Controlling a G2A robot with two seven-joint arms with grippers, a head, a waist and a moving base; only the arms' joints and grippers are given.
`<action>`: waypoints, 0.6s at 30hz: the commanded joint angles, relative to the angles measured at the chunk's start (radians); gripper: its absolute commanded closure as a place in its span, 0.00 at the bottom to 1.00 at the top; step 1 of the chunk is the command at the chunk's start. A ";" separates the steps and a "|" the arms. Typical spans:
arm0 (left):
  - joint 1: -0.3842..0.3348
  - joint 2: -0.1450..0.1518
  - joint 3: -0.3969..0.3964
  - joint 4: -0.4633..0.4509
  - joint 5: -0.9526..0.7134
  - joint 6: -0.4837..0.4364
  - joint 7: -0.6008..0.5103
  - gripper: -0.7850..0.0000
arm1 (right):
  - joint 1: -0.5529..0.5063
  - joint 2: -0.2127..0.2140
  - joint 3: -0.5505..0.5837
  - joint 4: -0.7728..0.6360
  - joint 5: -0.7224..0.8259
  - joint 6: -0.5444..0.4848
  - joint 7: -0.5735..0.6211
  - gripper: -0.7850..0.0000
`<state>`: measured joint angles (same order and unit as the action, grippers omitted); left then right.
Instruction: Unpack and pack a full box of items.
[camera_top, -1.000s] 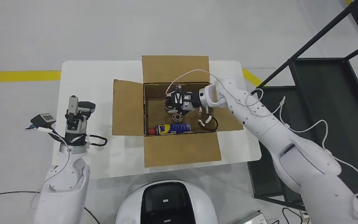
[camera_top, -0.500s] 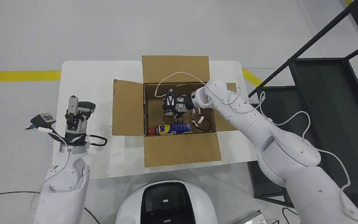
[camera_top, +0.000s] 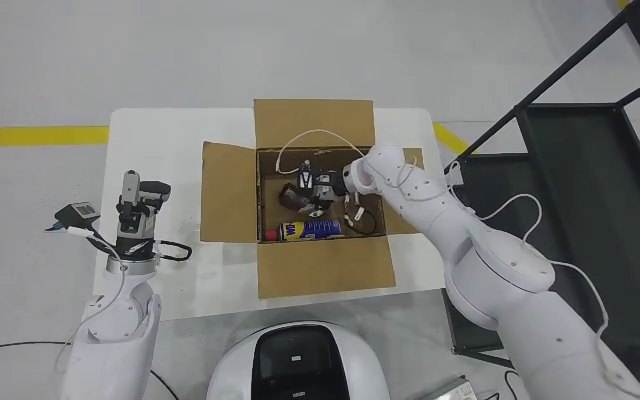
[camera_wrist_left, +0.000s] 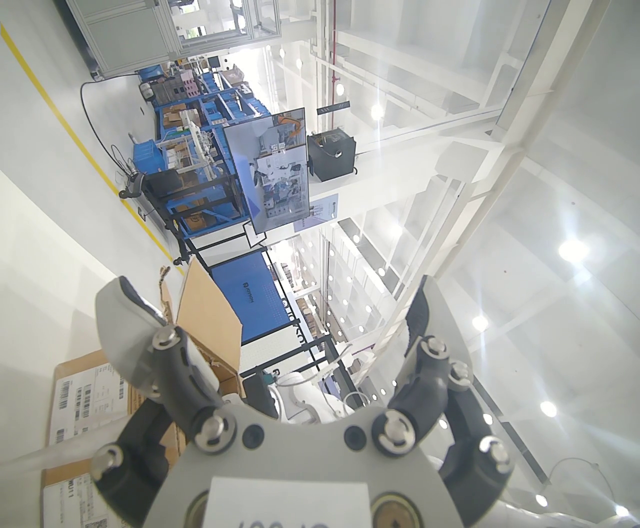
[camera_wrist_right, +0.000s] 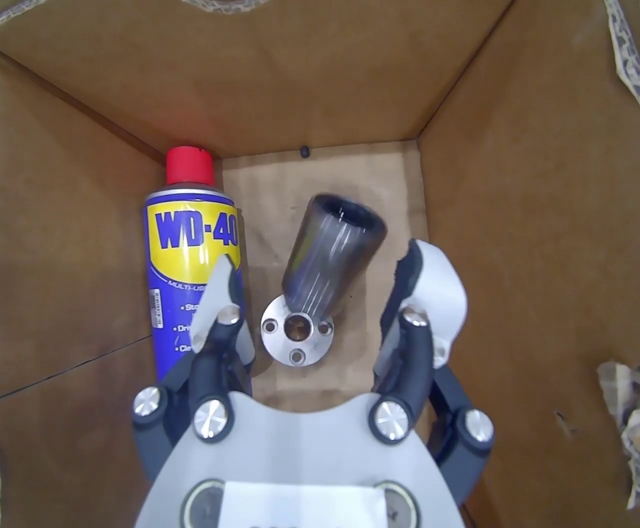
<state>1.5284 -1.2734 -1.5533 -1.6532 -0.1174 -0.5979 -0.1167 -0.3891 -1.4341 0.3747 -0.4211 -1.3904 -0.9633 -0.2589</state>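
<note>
An open cardboard box (camera_top: 315, 125) stands mid-table with its flaps spread. On its floor lies a blue and yellow spray can (camera_wrist_right: 192, 240) with a red cap, also seen from above (camera_top: 310, 230). Beside the can is a dark metal sleeve (camera_wrist_right: 332, 255) with a round silver flange (camera_wrist_right: 297, 332). My right gripper (camera_wrist_right: 320, 257) is down inside the box, open, its fingers on either side of the sleeve without touching it (camera_top: 305, 190). My left gripper (camera_top: 143, 187) is held upright at the table's left edge, open and empty (camera_wrist_left: 270, 290).
The box walls (camera_wrist_right: 525, 200) stand close around the right gripper. A white cable (camera_top: 310, 135) loops over the box's far side. A small grey device (camera_top: 75, 213) hangs beside the left arm. A black metal rack (camera_top: 560, 150) stands right of the white table (camera_top: 170, 140).
The right arm has lowered its gripper inside the box and opened it, so the fingers now straddle the metal sleeve. The left arm has not moved.
</note>
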 joint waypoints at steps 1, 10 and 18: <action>0.000 0.000 0.000 0.000 0.000 0.000 0.000 0.00 | 0.003 -0.002 -0.001 0.014 -0.013 0.002 -0.022 0.00; 0.000 0.000 0.000 0.000 0.000 0.000 0.000 0.00 | 0.018 0.044 0.026 -0.029 -0.059 -0.049 -0.323 0.00; -0.003 0.002 -0.012 0.008 0.046 0.023 -0.004 0.00 | -0.020 0.154 0.023 -0.166 -0.117 -0.049 -0.549 0.00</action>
<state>1.5273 -1.2724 -1.5592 -1.6505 -0.0956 -0.5847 -0.1179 -0.4021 -1.2985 0.4010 -0.5624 -1.5028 -1.0123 -0.7909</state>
